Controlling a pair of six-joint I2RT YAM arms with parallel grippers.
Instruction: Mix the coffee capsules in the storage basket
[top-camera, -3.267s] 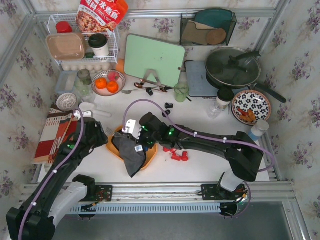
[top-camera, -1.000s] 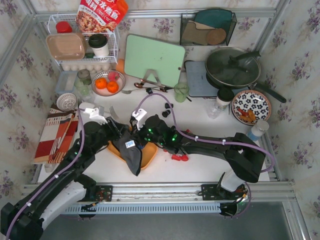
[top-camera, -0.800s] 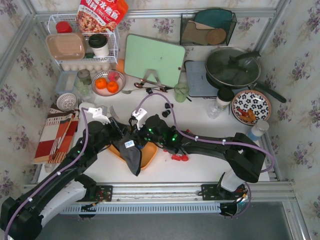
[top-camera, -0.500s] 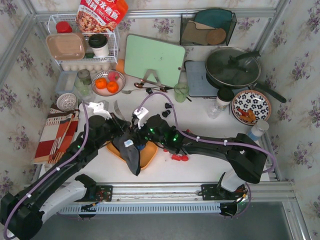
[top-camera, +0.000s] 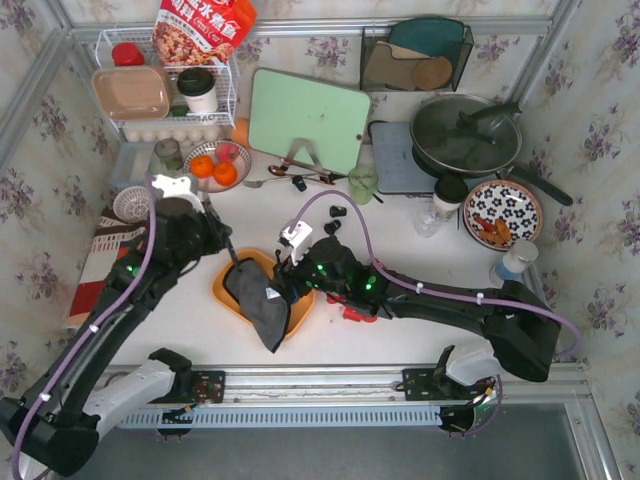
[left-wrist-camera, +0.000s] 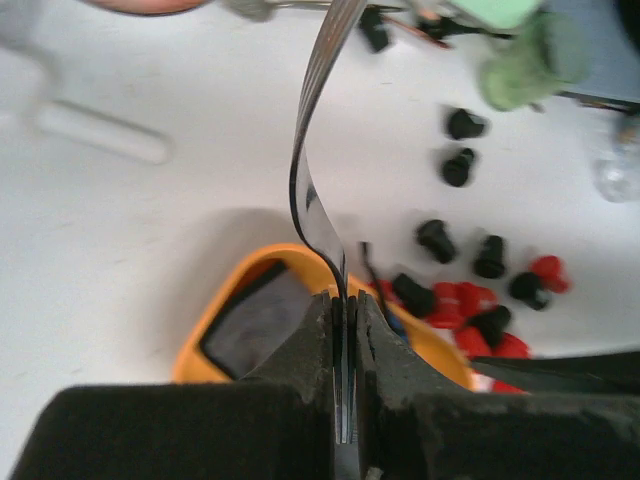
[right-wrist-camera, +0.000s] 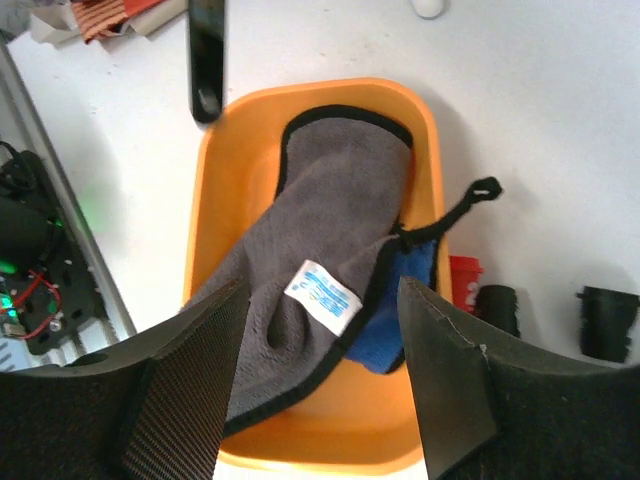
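The orange storage basket (top-camera: 222, 291) (right-wrist-camera: 310, 440) (left-wrist-camera: 225, 325) holds a grey cloth (top-camera: 262, 308) (right-wrist-camera: 330, 210) with a blue cloth (right-wrist-camera: 405, 320) under it. Only the cloths show inside it. Red coffee capsules (top-camera: 356, 313) (left-wrist-camera: 478, 300) (right-wrist-camera: 463, 280) lie on the table just right of the basket. Black capsules (top-camera: 332, 220) (left-wrist-camera: 462, 146) (right-wrist-camera: 496, 306) lie scattered beyond. My right gripper (top-camera: 286, 290) (right-wrist-camera: 320, 300) hangs open over the grey cloth, holding nothing. My left gripper (top-camera: 216, 238) (left-wrist-camera: 343, 310) is shut on a fork (left-wrist-camera: 318, 130), whose handle end (right-wrist-camera: 205, 60) reaches the basket's far left corner.
A green cutting board (top-camera: 308, 118), a green cup (top-camera: 363, 183) and spoons sit behind the basket. A bowl of oranges (top-camera: 215, 168) and a wire rack (top-camera: 165, 90) stand back left, a pan (top-camera: 465, 135) and a patterned plate (top-camera: 502, 212) to the right. A striped cloth (top-camera: 110, 265) lies at left.
My right gripper has opened over the grey cloth and risen slightly. My left gripper has shut on the fork and risen, away from the basket.
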